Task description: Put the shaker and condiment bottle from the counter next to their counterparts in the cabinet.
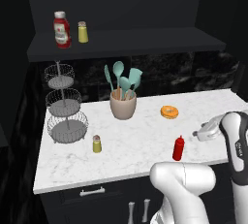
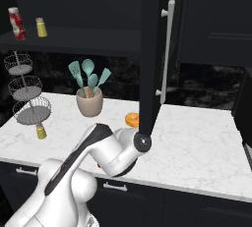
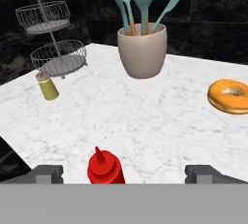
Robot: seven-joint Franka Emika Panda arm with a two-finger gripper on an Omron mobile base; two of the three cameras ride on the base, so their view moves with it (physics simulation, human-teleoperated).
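Note:
The slim red condiment bottle (image 1: 178, 148) stands near the front edge of the white marble counter (image 1: 135, 133). In the hand view the condiment bottle (image 3: 103, 166) rises between my open gripper's (image 3: 125, 173) two dark fingertips, slightly left of centre, touching neither. My gripper (image 1: 197, 133) hovers just right of the bottle, with nothing in it. The small yellow shaker (image 1: 97, 144) (image 3: 47, 86) stands on the counter by the wire stand. On the dark cabinet shelf (image 1: 145, 41) stand the counterparts: a white-capped red bottle (image 1: 62, 29) and a matching shaker (image 1: 83, 32).
A three-tier wire basket stand (image 1: 65, 114) is at the counter's left. A beige crock of teal utensils (image 1: 122, 103) sits mid-back, and an orange donut (image 1: 169, 112) lies right of it. An open dark cabinet door (image 2: 152, 49) hangs over the counter.

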